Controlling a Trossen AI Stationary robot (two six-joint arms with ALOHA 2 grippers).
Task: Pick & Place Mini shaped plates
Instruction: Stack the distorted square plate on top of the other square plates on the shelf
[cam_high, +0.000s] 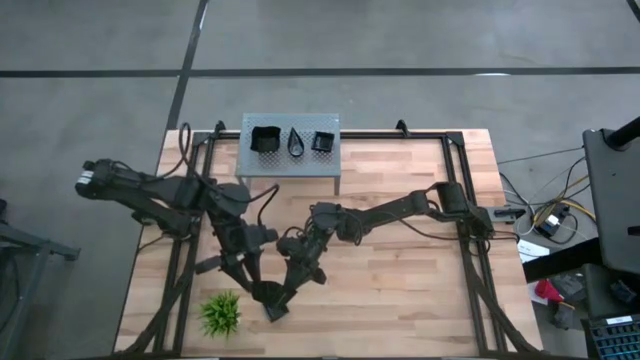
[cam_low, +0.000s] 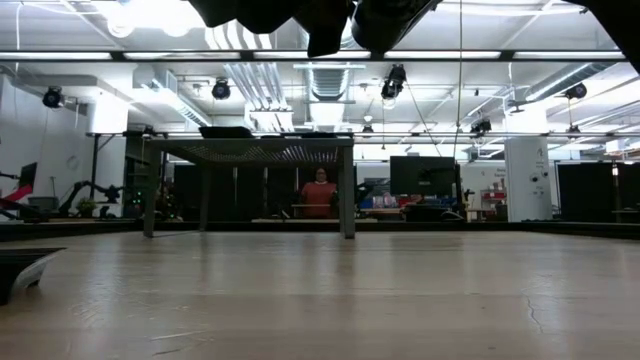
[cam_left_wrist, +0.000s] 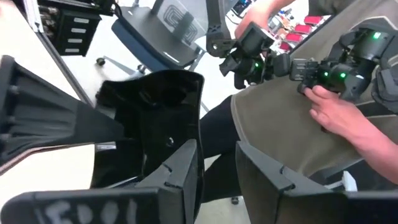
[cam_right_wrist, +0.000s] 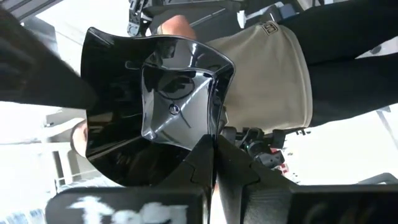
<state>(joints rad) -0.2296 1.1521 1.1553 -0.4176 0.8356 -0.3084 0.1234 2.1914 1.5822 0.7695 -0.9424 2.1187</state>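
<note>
A black glossy square plate (cam_high: 273, 303) with raised rims is in the air over the table's near part, beside the green plant. My right gripper (cam_right_wrist: 214, 140) is shut on this plate (cam_right_wrist: 155, 93) and points toward the near edge. My left gripper (cam_left_wrist: 217, 152) is open right beside it, with nothing between its fingers. There the plate (cam_left_wrist: 155, 112) stands against the outer side of one finger. Three more black plates, two square (cam_high: 265, 140) (cam_high: 324, 142) and one teardrop-shaped (cam_high: 298, 143), rest on the grey stand at the far edge. My right gripper pinches the square plate's raised rim (cam_right_wrist: 200, 132) at one edge between its two fingers, roughly level and reaching toward the table's near side. The plate is lifted clear and stands on edge past the fingertips. My left gripper: I cannot tell whether its finger (cam_left_wrist: 183, 165) touches the plate.
The spiky green plant (cam_high: 220, 313) stands near the table's near-left corner, close to both grippers. The grey perforated stand (cam_high: 290, 160) sits at the far edge. A dark object (cam_low: 20, 268) lies low at the left. People (cam_left_wrist: 336, 112) are beyond the near edge.
</note>
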